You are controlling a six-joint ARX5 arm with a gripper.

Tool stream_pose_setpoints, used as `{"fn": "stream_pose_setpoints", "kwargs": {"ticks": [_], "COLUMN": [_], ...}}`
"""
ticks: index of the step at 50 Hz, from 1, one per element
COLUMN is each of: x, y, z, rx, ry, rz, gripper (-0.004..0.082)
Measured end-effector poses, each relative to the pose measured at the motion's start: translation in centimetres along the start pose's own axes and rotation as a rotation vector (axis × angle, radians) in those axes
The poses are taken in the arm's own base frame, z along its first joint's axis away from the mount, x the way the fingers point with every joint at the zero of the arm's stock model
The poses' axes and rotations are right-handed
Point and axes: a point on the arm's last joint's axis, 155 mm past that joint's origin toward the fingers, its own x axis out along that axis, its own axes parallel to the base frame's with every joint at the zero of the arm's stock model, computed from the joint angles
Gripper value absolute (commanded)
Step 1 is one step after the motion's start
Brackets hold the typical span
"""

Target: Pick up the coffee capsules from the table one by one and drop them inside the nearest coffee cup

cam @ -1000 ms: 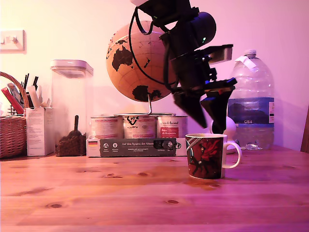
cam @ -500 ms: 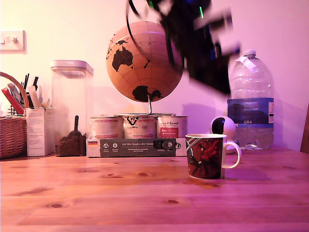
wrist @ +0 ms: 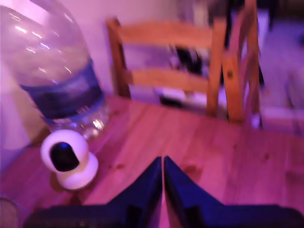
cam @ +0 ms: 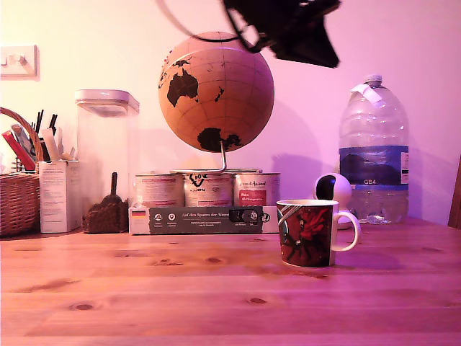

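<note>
Black and wedge-shaped, the gripper [wrist: 163, 164] hangs high with jaws pressed together on nothing, the dark red-printed mug [cam: 307, 233] standing far below it on the knotty plank table [cam: 180, 295]; finding no capsule in view, we advise locating one before descending.

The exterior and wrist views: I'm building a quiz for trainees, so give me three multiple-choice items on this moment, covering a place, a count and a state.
1. In the exterior view, where is the gripper?
A. inside the mug
B. on the table
C. high above the coffee cup

2. How many labelled tins stand under the globe?
A. one
B. three
C. five

3. How do the gripper's jaws stand?
A. shut, empty
B. wide open
C. shut on a capsule

Answers: 1 C, the arm sits at the frame's top. 2 B, three tins stand in a row. 3 A, the wrist view shows the tips meeting with nothing between.
</note>
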Motion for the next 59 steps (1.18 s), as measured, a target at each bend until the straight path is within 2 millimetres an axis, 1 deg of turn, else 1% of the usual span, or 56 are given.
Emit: {"fn": "stream_pose_setpoints", "kwargs": {"ticks": [5, 7, 10, 12, 16, 24, 28, 31, 35, 42, 46, 49, 54, 59], "x": [-2.4, -3.7, -5.7, -6.9, -8.7, -10.3, -11.4, -12.5, -14.5, -18.0, -19.6, -20.5, -21.5, -22.3], "y": [0.3, 0.4, 0.7, 0.9, 1.6, 3.0, 2.8, 2.3, 2.3, 2.4, 2.3, 2.1, 1.5, 1.1], "z": [0.8, 1.0, 0.7, 0.1, -2.0, -7.3, -9.5, -10.5, -10.8, -10.0, -10.5, -11.3, -12.8, -13.2], "rx": [-0.005, -0.022, -0.029, -0.037, -0.057, -0.118, -0.14, -0.157, -0.163, -0.169, -0.181, -0.199, -0.216, -0.238], "ry": [-0.097, -0.131, -0.164, -0.171, -0.158, -0.087, -0.054, -0.044, -0.055, -0.117, -0.131, -0.125, -0.092, -0.09], "rz": [0.031, 0.043, 0.064, 0.08, 0.116, 0.185, 0.207, 0.221, 0.26, 0.332, 0.362, 0.38, 0.392, 0.393], "gripper": [-0.0024, -0.0024, -0.0024, -0.0024, -0.0024, -0.0024, -0.0024, -0.0024, -0.0024, -0.0024, -0.0024, -0.0024, -0.0024, -0.0024]}}
